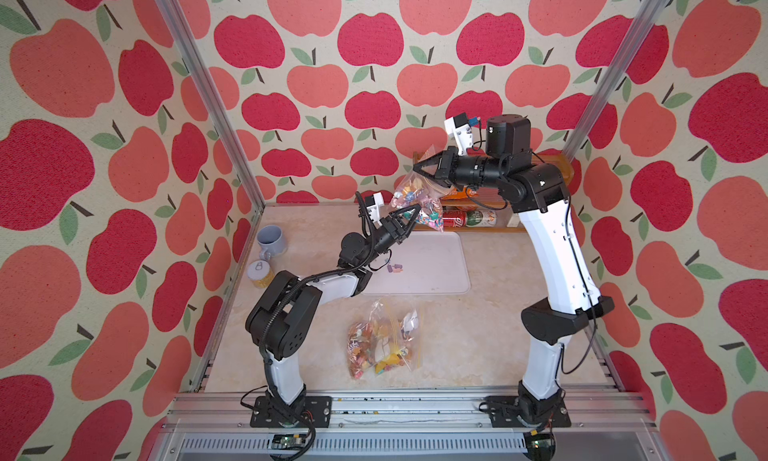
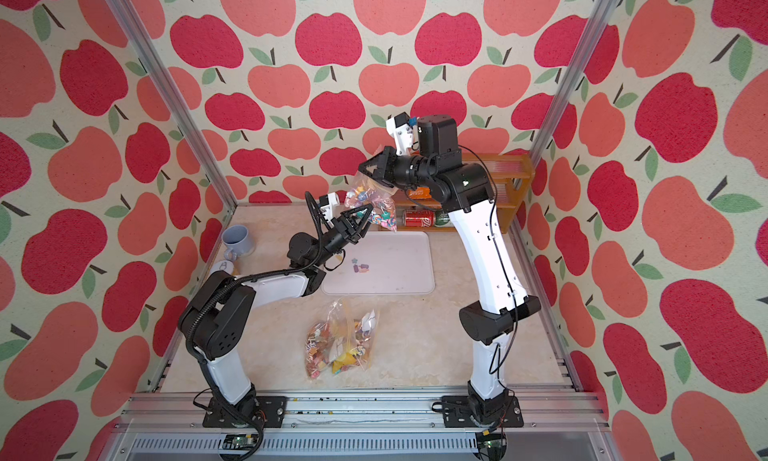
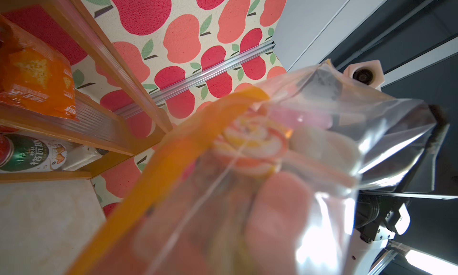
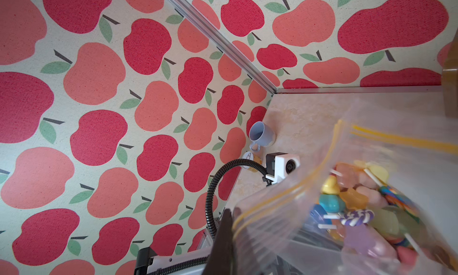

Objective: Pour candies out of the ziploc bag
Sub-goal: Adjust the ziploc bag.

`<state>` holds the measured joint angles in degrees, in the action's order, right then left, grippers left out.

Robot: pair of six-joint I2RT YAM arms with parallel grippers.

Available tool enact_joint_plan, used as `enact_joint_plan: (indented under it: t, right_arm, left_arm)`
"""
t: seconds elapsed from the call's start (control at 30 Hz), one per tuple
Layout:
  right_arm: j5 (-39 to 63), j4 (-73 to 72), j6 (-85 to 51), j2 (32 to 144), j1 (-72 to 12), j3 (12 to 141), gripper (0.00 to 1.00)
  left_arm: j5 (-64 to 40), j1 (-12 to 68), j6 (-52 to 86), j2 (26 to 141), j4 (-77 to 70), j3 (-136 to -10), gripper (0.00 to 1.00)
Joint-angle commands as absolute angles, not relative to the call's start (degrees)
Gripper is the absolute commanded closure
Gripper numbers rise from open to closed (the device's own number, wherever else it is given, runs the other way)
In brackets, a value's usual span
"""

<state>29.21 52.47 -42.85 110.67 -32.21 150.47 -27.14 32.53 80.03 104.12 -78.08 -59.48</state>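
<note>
Risk 1: L gripper (image 1: 412,212) meets only slick film at the low end of the bag (image 1: 409,193) — a thin pinch could slip on the lift, so the bag wouldn't tip and the candies (image 4: 347,199) stay in.
Risk 2: bag hangs over the far rim of the tray (image 1: 436,263), near the shelf (image 2: 511,166) — a spill could land off the tray.
Risk 3: lolly sticks may jam at the zip mouth.
R gripper (image 1: 417,168): clamped tight on the bag's upper corner by the zip, carrying it in the air.
L gripper: touching the bag's bottom end. Jaws look part apart, but its wrist view is all blurred plastic, so can't tell if it has a grip.
Candies: most in the bag, heaped low; a few loose on the tray.
Spare bag (image 1: 384,342): flat on the table, nr front.
</note>
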Motion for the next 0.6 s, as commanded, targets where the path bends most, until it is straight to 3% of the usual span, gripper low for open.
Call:
enact_joint_plan:
  t: [0.0,0.1,0.4,0.57]
  right_arm:
    - [29.28,47.14,-43.55,107.83,-31.73,148.52,1.0]
    - [29.3,46.43,-43.2,107.51,-31.64,146.9,1.0]
    - [29.24,52.06,-36.6,109.59,-31.21,145.35,1.0]
    - [29.66,50.99,-33.69,109.04,-30.07,136.44,1.0]
  left_arm:
    - [-26.69,32.81,78.75,101.04,-80.72,-58.43,0.61]
    - [-26.21,32.45,79.68,100.72,-80.68,-56.91,0.66]
    - [-29.68,27.52,87.15,102.98,-80.39,-53.0,0.67]
    - [-35.44,23.91,88.77,104.29,-74.19,-53.12,0.71]
